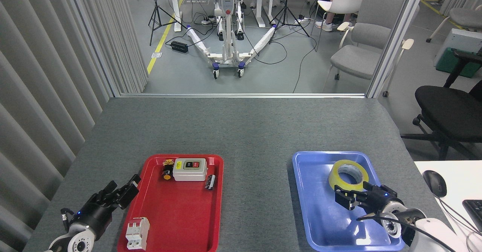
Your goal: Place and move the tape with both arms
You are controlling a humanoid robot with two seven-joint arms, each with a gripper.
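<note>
Tape (348, 175): yellowish roll, lying flat w/ core hole facing up, in far right part of blue tray (320, 214), near its far-right corner. Looks set down, resting on tray floor.

R gripper (357, 198): just beside near edge of roll, low over tray. Prongs spread apart, nothing between them; touching roll or just clear of it, can't tell at this size.

L gripper (122, 192): over bare table (241, 131), just left of red tray (177, 222). Prongs dark; how far apart, can't tell. Nothing visibly held.

Red tray contents: grey switch box (189, 169) w/ small parts beside it along far edge, white breaker (137, 234) at near left corner. Middle of tray bare.

Stage (judgement): placing part looks done on right side; moving part likely next, poss. re-grasp or transfer toward left.

Risk 1: prongs so near roll could nudge or drag it on pulling away, esp. if sticky edge catches a prong.

Risk 2: flat roll gives little to pinch from side; re-grasp prob. needs one prong down core hole. Off-centre approach could push roll against tray wall or tip it onto edge, then rolling.

Risk 3: tray smooth and light-looking; sideways push on roll could slide tray on table.

Risk 4: trays well apart; handover over gap risks drop onto table if one hand lets go before other has firm hold.
</note>
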